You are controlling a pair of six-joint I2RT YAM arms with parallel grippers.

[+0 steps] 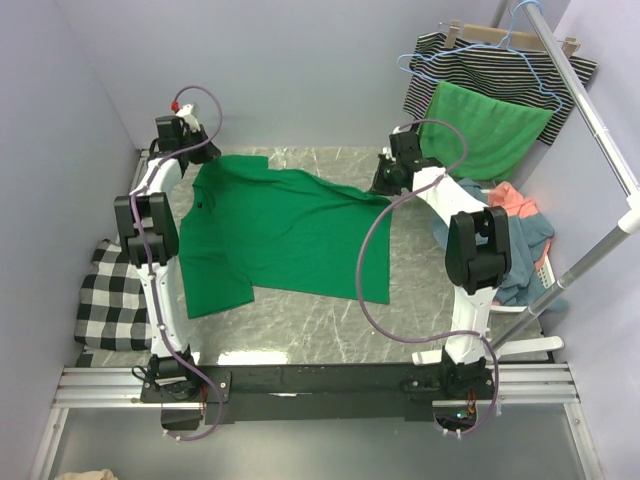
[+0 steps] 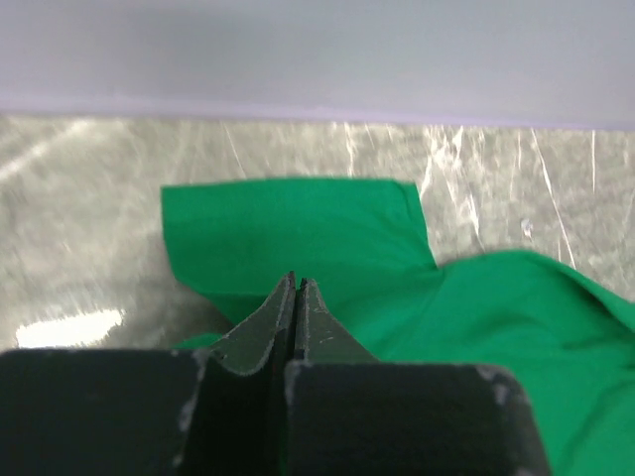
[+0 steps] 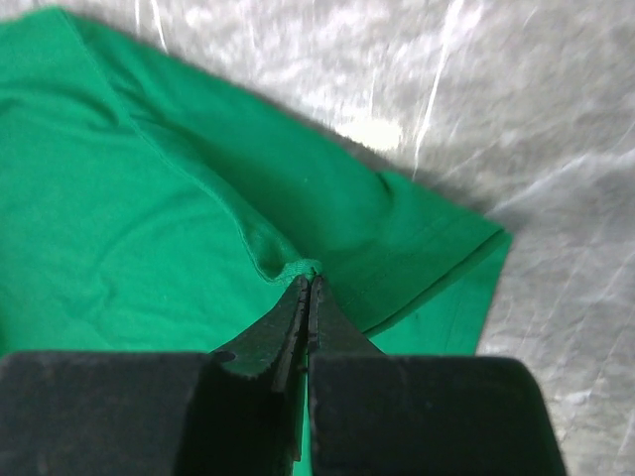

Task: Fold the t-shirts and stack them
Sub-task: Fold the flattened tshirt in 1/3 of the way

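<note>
We take the green t-shirt (image 1: 280,235) as our landmark. It lies spread across the middle of the marbled worktop (image 1: 300,325), mostly flat, its far edge drawn in a line between the two arms, and no fold has been made in it yet.

At its far-right hem corner the right end effector (image 3: 310,283) is closed, with a small pucker of green fabric nipped near the hem. At its far-left corner the left end effector (image 2: 296,288) is also pressed fully together, tips down over the far sleeve. We cannot tell from the wrist view whether cloth is caught between them.

To the right of the green shirt, off the worktop's edge, the coral t-shirt (image 1: 515,198) and the blue t-shirt (image 1: 520,245) sit bundled in a white basket (image 1: 545,270), waiting their turn.

We judge the task to be early: this is the spreading and straightening of the first shirt, or the start of its first fold. The next move calls for both arms to act together, lifting the far edge evenly and carrying it toward the near side edge. If the left has no real hold, that side will lag and the fold will skew, so we would confirm that grip first
</note>
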